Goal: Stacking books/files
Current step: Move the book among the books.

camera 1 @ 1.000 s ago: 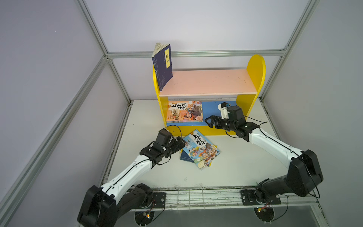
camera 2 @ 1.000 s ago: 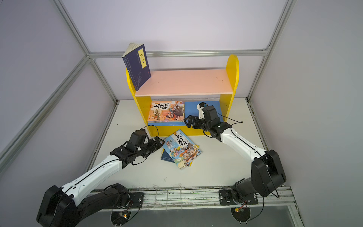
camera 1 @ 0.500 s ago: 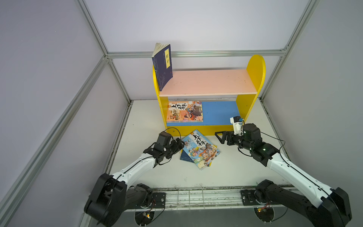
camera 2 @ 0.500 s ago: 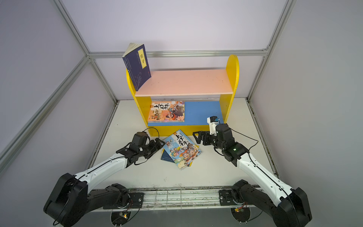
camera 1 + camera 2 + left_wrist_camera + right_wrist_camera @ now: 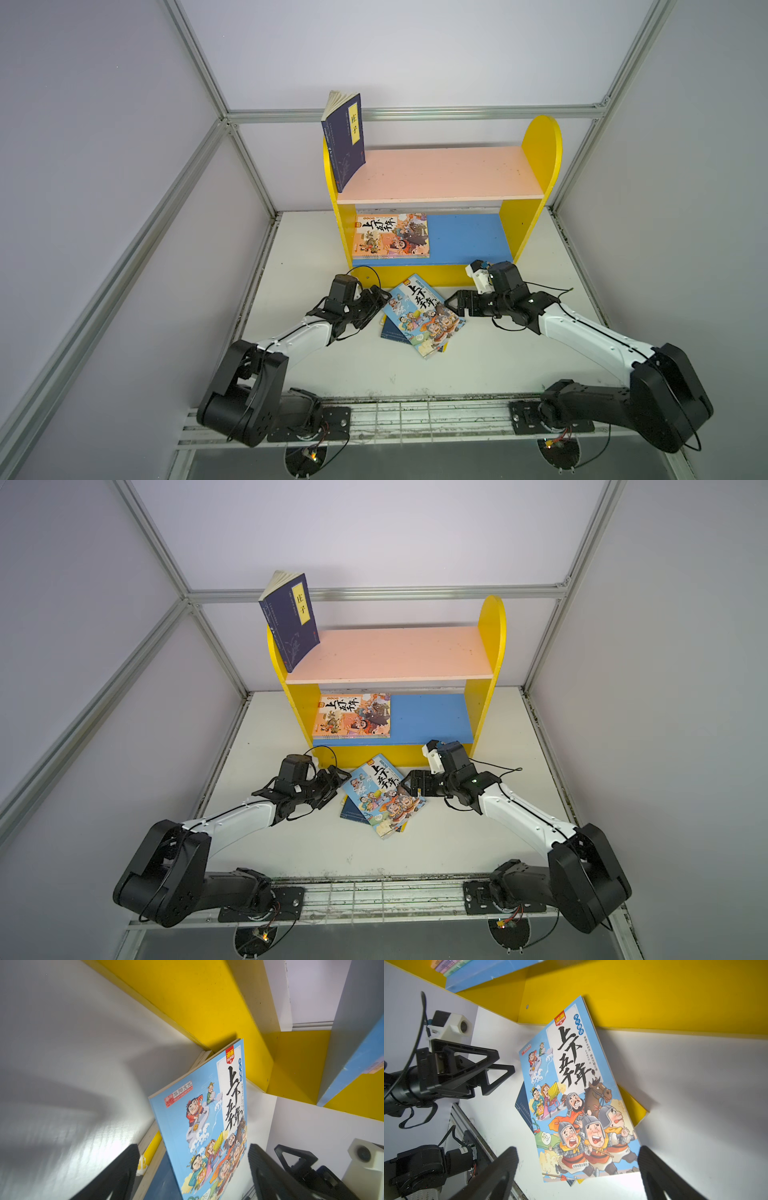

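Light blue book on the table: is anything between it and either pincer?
Nothing visible. The left pincer and right pincer stand open on either side of the light blue book, with only bare table between.

light blue cartoon book (image 5: 422, 316); navy book (image 5: 344, 141); yellow bookcase (image 5: 540, 141).

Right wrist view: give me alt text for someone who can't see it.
A light blue cartoon book lies cover-up on the white table, atop a navy book and a yellow book, its far corner by the yellow shelf. The right tool, open, frames its near end; the left tool, also open, points at its side.
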`<move>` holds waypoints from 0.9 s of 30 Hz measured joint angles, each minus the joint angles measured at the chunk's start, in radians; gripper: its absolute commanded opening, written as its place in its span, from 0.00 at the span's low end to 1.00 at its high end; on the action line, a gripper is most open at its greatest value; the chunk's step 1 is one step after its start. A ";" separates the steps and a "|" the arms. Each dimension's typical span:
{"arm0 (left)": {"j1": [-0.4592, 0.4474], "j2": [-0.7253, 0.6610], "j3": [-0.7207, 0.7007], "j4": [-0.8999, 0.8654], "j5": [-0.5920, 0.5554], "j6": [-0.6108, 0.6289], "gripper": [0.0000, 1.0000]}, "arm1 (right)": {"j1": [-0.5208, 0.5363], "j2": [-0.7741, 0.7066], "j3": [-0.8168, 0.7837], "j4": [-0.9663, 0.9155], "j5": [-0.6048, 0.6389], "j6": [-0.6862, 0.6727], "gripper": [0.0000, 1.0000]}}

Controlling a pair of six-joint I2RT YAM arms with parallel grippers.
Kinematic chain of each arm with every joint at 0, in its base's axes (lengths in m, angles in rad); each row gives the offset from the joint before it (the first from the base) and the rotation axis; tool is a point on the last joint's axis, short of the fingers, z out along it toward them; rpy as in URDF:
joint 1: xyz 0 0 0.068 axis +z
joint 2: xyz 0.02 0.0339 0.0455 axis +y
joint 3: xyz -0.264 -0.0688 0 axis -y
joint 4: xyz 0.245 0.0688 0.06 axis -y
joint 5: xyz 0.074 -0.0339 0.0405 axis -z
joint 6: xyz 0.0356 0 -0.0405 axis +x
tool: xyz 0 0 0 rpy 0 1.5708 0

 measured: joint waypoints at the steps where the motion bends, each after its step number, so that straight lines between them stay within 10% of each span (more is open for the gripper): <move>1: 0.000 0.003 0.000 0.000 0.001 0.000 0.86 | 0.000 0.016 0.007 0.001 -0.004 0.000 0.93; 27: 0.001 0.141 0.032 0.005 0.039 0.007 0.80 | 0.031 0.338 0.146 0.064 -0.019 -0.076 0.88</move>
